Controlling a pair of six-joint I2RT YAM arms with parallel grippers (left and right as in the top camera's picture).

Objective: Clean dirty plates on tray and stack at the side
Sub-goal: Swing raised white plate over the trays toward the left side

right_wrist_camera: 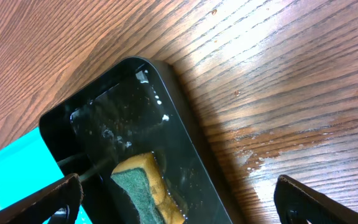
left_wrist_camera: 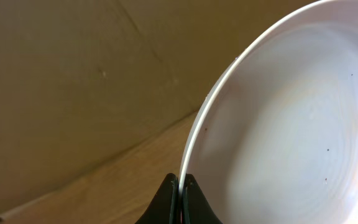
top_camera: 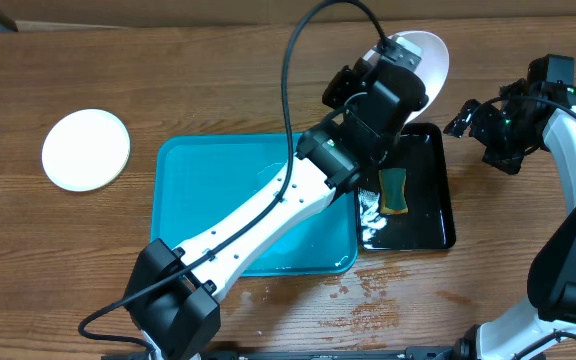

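Holding one white plate [top_camera: 423,50] by its rim, the left gripper [left_wrist_camera: 180,194] is clenched on the edge. The plate is up off the table and tilted, out at about one o'clock from the turquoise tray [top_camera: 218,200], above the far end of the black tray [top_camera: 438,215]. A second white plate [top_camera: 86,150] lies flat on the wood at nine o'clock from the turquoise tray, well apart from it. No third plate can be made out.

The step in hand looks like the moving of the lifted plate; it carries small dark specks and the sponge [top_camera: 394,190] lies unused in the black tray. The right gripper [top_camera: 466,118] hangs released and empty, with the sponge at roughly eight o'clock from it. The next move probably calls for the left gripper to let go of the plate while the right arm stays where it is.

Only the left wrist view shows the specks and the two fingers pinching the rim from either side; overhead, the wrist hides that grip. The right wrist view shows up close the wet film in the black tray and the spread jaws, while only the overhead view shows the plate at nine o'clock.
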